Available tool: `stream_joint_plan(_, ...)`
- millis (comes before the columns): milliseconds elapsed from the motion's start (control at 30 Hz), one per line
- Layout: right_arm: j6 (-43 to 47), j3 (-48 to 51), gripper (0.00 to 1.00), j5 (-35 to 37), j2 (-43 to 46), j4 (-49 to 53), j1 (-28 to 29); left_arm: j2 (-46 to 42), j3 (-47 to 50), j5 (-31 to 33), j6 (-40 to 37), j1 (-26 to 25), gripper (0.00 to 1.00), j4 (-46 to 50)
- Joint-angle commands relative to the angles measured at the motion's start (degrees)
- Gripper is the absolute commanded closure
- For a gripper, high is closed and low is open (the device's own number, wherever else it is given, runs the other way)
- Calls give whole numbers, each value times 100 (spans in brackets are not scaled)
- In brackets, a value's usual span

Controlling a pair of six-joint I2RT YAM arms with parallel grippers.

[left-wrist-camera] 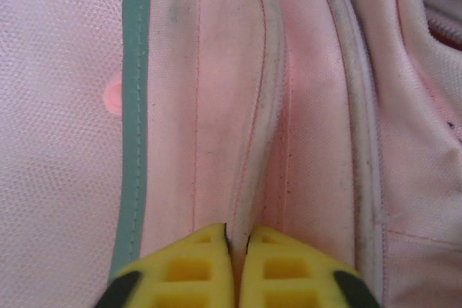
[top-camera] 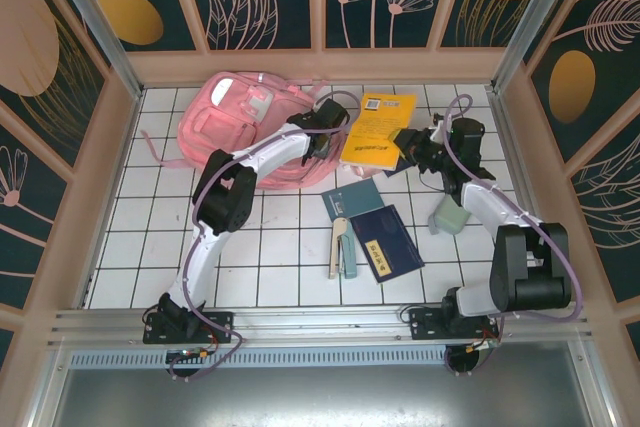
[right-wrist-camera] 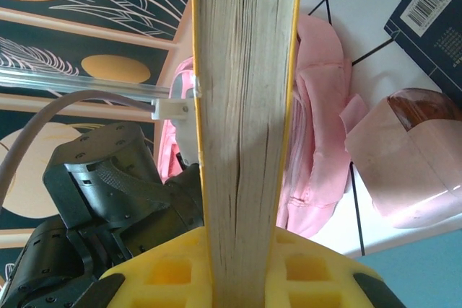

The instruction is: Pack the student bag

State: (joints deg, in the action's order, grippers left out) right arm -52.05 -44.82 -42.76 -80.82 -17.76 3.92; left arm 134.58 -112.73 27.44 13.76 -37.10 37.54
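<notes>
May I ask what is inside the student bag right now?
Only outer pink fabric of the student bag shows, the left gripper shut on its piped seam. Whatever is inside is covered.

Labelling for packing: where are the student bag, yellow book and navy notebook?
student bag [top-camera: 218, 119], top external view, front panel.
yellow book [top-camera: 378, 130], top external view, front cover.
navy notebook [top-camera: 388, 244], top external view, cover.

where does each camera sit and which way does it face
Top external: above and behind the bases, looking down on the tiled table; both arms show.
Left wrist: on that arm's wrist, facing the student bag close up; the left gripper pinches its fabric.
Right wrist: on that arm's wrist, looking along the yellow book toward the student bag; the right gripper clamps the book.
Shared: top and right wrist both show book, bag and the left arm.
</notes>
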Motion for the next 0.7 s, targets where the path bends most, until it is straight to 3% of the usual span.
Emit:
stream_joint_plan(0,-89,-55,100,-313,-37,-613,-34,-3,-26,351,14,36,100,421)
stream_joint_plan(467,-233,-11,100,-571,-419,-1133,31,-1279,-267,468,407,84,100,665)
stream_joint_plan(667,-530,-80,100,-602,-784,-1675,247,-1848,-449,-6,653,442,100,751)
